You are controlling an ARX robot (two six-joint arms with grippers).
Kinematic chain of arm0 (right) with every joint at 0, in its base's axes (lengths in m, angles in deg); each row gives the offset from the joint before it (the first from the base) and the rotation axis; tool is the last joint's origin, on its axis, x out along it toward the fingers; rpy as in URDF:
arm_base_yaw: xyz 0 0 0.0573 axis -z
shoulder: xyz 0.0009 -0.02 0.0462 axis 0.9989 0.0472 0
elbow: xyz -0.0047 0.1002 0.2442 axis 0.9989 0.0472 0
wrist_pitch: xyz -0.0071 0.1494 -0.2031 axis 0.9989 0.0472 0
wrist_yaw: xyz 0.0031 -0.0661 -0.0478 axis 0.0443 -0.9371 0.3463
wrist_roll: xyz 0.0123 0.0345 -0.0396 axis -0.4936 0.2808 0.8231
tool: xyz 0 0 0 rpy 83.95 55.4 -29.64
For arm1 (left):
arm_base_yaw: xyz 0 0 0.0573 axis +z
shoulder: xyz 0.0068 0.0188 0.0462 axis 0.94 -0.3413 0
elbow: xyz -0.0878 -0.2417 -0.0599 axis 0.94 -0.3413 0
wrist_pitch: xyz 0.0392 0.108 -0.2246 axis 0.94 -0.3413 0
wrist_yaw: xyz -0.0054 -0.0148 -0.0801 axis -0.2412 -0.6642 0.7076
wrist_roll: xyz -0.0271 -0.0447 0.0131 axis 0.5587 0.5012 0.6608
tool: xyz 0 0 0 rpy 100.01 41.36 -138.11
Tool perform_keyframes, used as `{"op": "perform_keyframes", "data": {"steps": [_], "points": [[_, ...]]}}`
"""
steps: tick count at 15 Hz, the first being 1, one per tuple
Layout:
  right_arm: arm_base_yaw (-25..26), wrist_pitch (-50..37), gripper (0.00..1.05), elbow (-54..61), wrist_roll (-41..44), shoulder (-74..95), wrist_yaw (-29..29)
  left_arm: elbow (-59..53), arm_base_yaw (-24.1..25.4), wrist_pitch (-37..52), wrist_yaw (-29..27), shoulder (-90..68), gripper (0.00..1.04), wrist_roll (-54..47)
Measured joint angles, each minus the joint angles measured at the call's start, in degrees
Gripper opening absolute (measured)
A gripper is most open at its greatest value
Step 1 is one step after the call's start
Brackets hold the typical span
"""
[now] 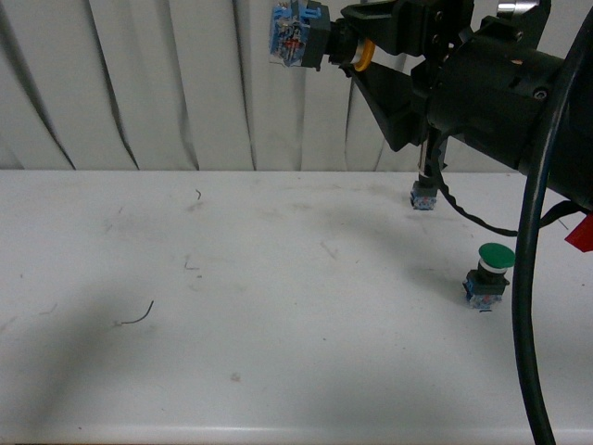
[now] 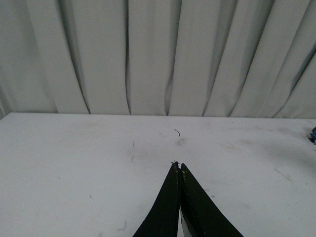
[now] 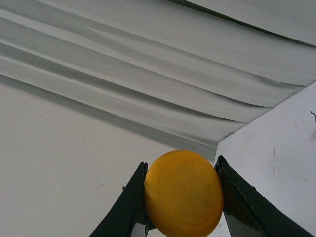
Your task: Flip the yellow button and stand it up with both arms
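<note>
High above the white table [image 1: 278, 278], our black wedge-shaped right gripper [image 1: 371, 56] clamps the yellow-capped blue-based push button [image 1: 298, 35]; our left gripper [image 2: 178, 165] sits closed, empty

One yellow button [image 1: 301, 35], one green button [image 1: 488, 274], one half-hidden blue-based button [image 1: 423, 196].

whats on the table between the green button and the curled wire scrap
Only bare, scuffed table from green button to wire scrap, in the front view.
</note>
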Motion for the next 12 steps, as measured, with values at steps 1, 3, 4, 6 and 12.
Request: {"op": "perform_keyframes", "data": {"steps": [1,3,4,6,12], "points": [[-0.33,0.98,0.36,-0.15,0.90,-0.55,-0.48,-1.57,0.00,-2.21,0.00,3.04,0.02,0.00],[-1.07,3.13,0.36,-0.31,3.17,-0.96,-0.61,-3.63,0.00,-6.19,0.00,9.11,0.02,0.00],[-1.09,4.28,0.36,-0.35,4.17,-0.96,-0.57,-4.37,0.00,-8.52,0.00,12.44,0.02,0.00],[-1.05,6.10,0.36,-0.57,6.01,-1.16,-0.94,-5.66,0.00,-13.44,0.00,18.47,0.02,0.00],[-2.19,8.35,0.36,-1.86,9.42,-1.51,-1.49,-7.28,0.00,-28.00,0.00,35.58,0.02,-0.02]]}}
